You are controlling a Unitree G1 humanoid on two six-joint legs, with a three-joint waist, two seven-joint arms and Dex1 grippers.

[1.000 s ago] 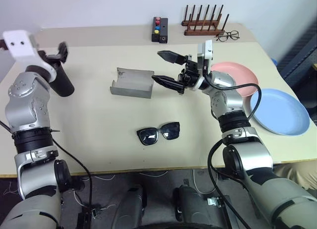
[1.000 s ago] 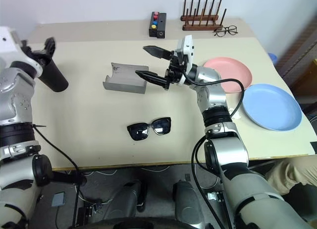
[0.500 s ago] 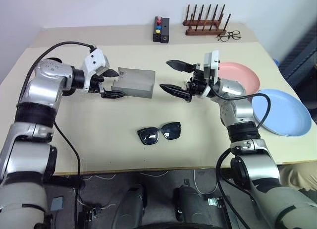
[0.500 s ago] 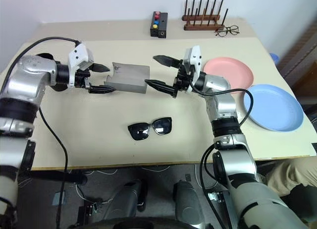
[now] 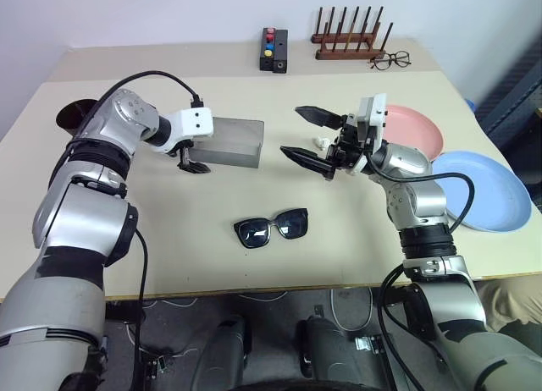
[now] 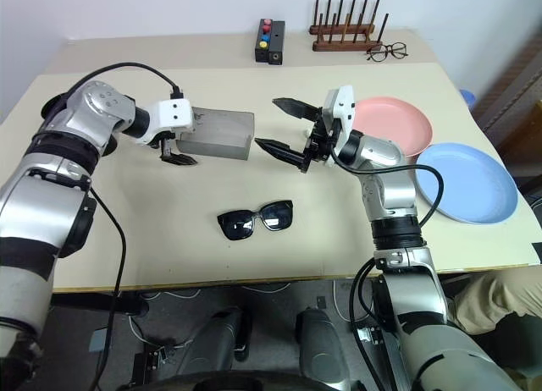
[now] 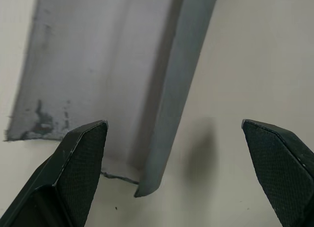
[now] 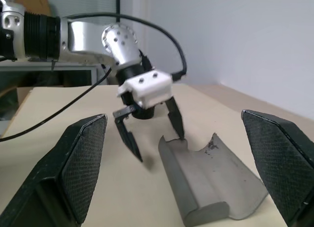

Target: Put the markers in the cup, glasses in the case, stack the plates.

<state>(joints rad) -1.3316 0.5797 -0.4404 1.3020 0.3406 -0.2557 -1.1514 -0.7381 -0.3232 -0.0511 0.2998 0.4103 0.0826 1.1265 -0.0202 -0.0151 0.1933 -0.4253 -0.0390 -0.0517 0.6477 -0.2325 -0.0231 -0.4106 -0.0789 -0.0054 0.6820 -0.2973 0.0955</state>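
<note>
Left end effector (image 5: 193, 158) spread wide at the near left end of the grey case (image 5: 230, 142), upper centre. Right end effector (image 5: 309, 137) also wide, empty. Best to steady the case first, then fetch sunglasses (image 5: 271, 228) lying lower centre on the worktop (image 5: 169, 230).

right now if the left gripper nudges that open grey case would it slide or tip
The case looks like thin sheet lying open on the smooth table, so it would probably slide easily. Its raised curved wall might rock it. The left gripper is open at its end.
</note>
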